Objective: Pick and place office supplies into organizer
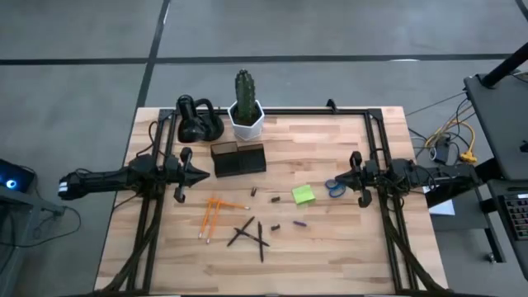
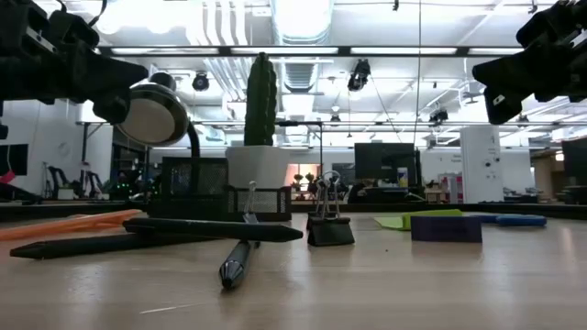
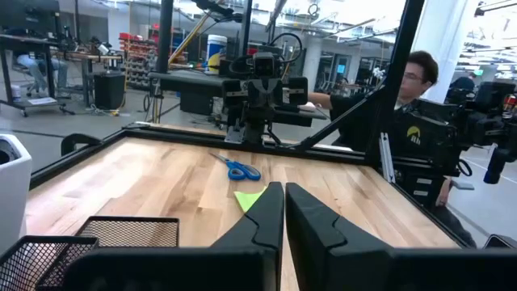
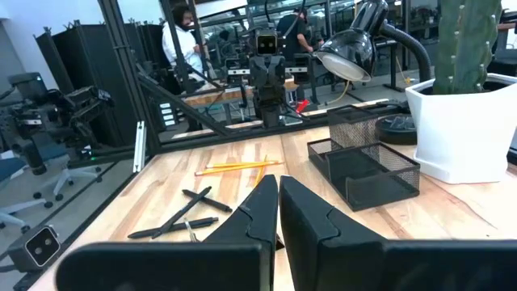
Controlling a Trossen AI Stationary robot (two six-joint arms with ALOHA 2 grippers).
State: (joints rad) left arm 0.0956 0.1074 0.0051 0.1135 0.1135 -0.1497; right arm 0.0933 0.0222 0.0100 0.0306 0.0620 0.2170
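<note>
**Both arms idle at the sides; supplies loose on the surface, organizer unfilled**

Left gripper (image 1: pixel 200 174): positioned at 9 o'clock on the wooden surface (image 1: pixel 330 247), raised clear of it, pointing inward. Jaws fully closed, the two fingers pressed together, holding nothing.

Right gripper (image 1: pixel 340 176): positioned at 3 o'clock, likewise raised and pointing inward. Jaws fully closed, nothing held.

Organizer (image 1: pixel 238 158): a dark mesh box standing toward 12 o'clock, just in front of the white cactus pot (image 1: pixel 247 120) and near the left gripper's tip. From the right wrist view its mesh compartments (image 4: pixel 363 166) appear to hold nothing.

Supplies, all lying on the surface outside the organizer:
- Orange pencils (image 1: pixel 211 214), a loose cluster toward 7 o'clock.
- Black pens (image 1: pixel 251 233), crossed over each other at 6 o'clock.
- Green sticky-note pad (image 1: pixel 303 194), just right of centre, toward 4 o'clock.
- Blue-handled scissors (image 1: pixel 334 187), at 3 o'clock, just beside the right gripper's tip.
- Small dark bits (image 1: pixel 254 191), scattered between the organizer and the pens; one purple piece (image 1: pixel 299 223) lies below the pad.
- A binder clip (image 2: pixel 330 225) stands upright in the low view.

Other items: a black lamp (image 1: pixel 198 118) stands at 11 o'clock, beside the cactus pot. A person (image 3: pixel 416 85) is visible beyond the surface in the left wrist view.
</note>
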